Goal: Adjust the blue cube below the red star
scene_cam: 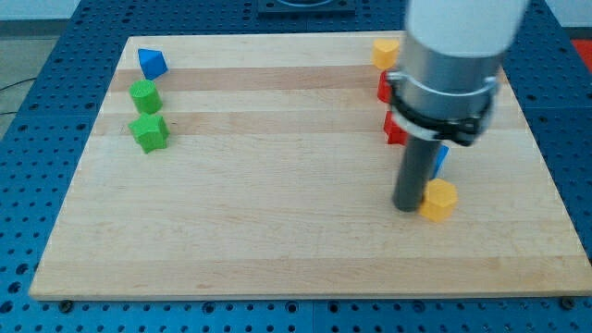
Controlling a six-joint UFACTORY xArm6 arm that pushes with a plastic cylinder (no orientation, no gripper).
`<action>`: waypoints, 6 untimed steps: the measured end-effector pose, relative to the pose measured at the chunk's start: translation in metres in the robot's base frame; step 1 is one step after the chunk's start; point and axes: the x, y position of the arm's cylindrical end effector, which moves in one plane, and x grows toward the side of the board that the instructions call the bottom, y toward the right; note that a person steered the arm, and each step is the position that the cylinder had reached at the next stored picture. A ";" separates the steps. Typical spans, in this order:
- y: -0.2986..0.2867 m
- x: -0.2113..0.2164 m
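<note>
Though no writing shows, my tip [407, 207] touches yellow block [438, 199].

No legible text, labels, brand marks, numbers or signs appear anywhere in the camera view. The wooden board [277, 185] carries no printing on its surface. The blocks resting on the wooden board likewise show plain, unmarked faces.

Pale, matt, smooth-grained wooden board [277, 185] on a blue perforated metal-looking table [55, 55], with a matt dark rod [413, 180]
</note>
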 end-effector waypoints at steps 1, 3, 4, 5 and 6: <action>-0.015 0.040; 0.126 0.012; 0.101 -0.030; 0.049 -0.033; 0.060 -0.035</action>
